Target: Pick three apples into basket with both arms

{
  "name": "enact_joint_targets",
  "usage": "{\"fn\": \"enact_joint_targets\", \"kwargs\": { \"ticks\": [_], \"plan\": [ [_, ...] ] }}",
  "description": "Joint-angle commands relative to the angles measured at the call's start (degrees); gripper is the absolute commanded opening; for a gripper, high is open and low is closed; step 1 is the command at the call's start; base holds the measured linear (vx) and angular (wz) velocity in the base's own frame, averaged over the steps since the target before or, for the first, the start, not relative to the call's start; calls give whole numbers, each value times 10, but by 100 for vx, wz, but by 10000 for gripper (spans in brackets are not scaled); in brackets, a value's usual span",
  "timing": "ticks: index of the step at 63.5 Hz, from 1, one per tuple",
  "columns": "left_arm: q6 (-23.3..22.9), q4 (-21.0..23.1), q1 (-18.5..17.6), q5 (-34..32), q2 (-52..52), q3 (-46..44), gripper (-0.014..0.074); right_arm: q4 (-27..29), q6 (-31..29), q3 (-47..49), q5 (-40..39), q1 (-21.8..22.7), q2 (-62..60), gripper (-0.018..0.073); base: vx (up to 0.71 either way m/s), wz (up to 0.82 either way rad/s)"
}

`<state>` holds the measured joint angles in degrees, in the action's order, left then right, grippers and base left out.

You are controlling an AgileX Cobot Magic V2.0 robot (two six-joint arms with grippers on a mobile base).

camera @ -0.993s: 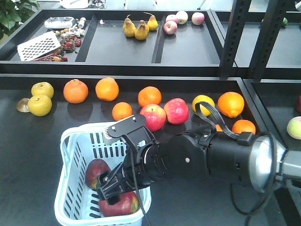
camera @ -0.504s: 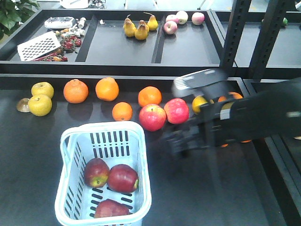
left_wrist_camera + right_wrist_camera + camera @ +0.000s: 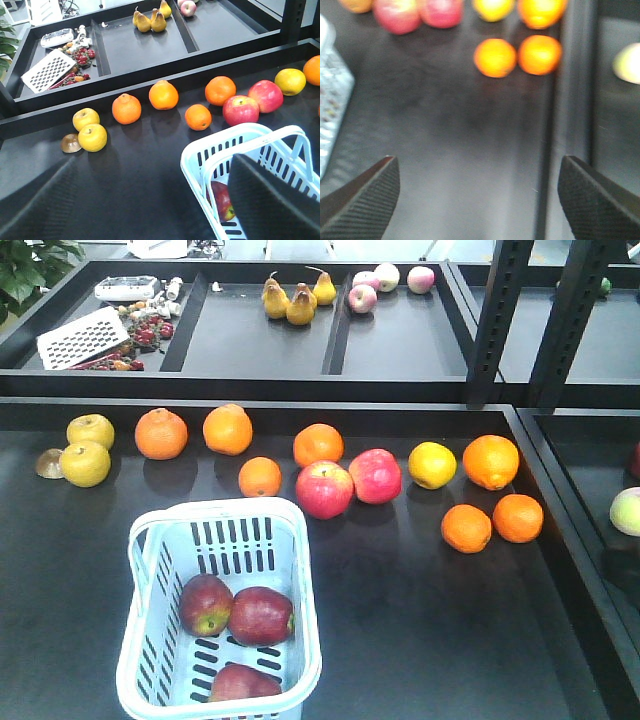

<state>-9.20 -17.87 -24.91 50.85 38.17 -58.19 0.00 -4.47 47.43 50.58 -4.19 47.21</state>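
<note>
The pale blue basket [image 3: 215, 512] stands at the front left of the dark table. Three dark red apples lie in it: one at the left [image 3: 205, 603], one beside it [image 3: 260, 615], one at the front [image 3: 240, 682]. Only a blurred bit of my right arm shows at the right edge of the front view. In the left wrist view my left gripper [image 3: 150, 202] is open and empty over bare table, its right finger [image 3: 272, 200] over the basket [image 3: 220, 147], where one apple [image 3: 220, 200] shows. My right gripper [image 3: 477, 197] is open and empty over the table, to the right of the basket's edge [image 3: 332, 100].
Behind the basket lie two lighter red apples [image 3: 324, 489], several oranges [image 3: 318, 444] and yellow fruits [image 3: 85, 462]. Two more oranges [image 3: 467, 528] sit at the right near the raised table edge. Black uprights [image 3: 500, 320] stand at the back right. Back trays hold pears [image 3: 295, 298] and a grater [image 3: 82, 337].
My right arm has drawn back from the basket to the right and almost left the front view. The apple it was holding stays in the basket, now with three apples.
</note>
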Motion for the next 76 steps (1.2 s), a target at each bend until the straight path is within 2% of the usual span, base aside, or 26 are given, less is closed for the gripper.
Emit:
{"fn": "enact_joint_targets", "kwargs": {
  "ticks": [1,22,29,34,43,46,48,50,76],
  "plan": [
    [-7,-10,1,-34,2,-15,576,-4,2,1,-27,16,-35,599,0,0],
    [-7,-9,1,-39,2,-15,573,-4,8,-11,-39,20,-65,578,0,0],
    [-8,-9,1,-35,2,-15,518,-4,15,-11,-51,20,-65,521,0,0],
    [-20,-9,1,-33,2,-15,416,-4,15,-11,-61,20,-65,428,0,0],
    [-42,-9,1,-33,2,-15,146,-4,15,-11,-70,20,-65,193,0,0],
    [-47,-9,1,-33,2,-15,17,-4,15,-11,-70,20,-65,92,0,0],
    [-47,-9,1,-33,2,-15,-10,-4,15,-11,-70,20,-65,43,0,0],
    [-47,-9,1,-34,2,-15,-9,-4,15,-11,-70,20,-65,-16,0,0],
    [-46,-9,1,-35,2,-15,-8,-4,15,-11,-63,20,-65,-8,0,0]
  ]
}}
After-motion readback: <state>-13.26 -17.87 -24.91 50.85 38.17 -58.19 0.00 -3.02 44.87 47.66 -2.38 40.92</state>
